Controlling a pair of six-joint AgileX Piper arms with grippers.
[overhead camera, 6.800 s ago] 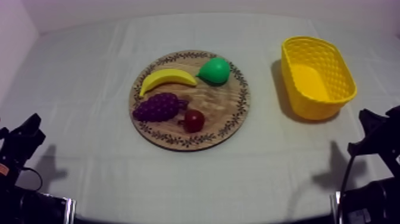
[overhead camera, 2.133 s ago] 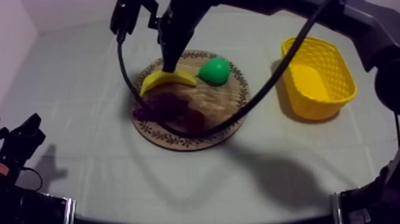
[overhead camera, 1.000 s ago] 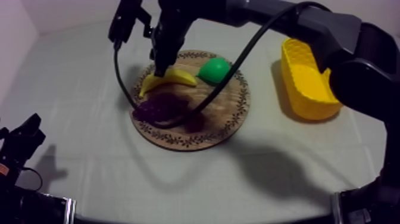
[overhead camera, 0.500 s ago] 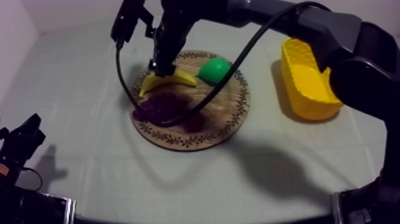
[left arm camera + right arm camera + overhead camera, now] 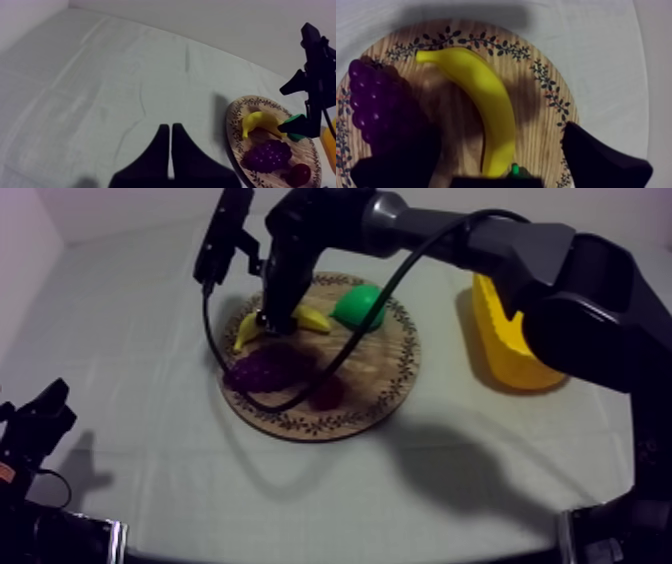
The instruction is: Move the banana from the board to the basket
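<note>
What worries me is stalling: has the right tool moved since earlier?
Yes: the right tool dropped toward the yellow toy banana on the round wooden board.

The banana (image 5: 311,319) is yellow, curved and intact, lying flat on the upper-left part of the round wooden board (image 5: 372,378), which has a leaf-patterned rim and sits mid-frame. The yellow basket (image 5: 498,333) stands upright on the counter at right, partly hidden.
</note>
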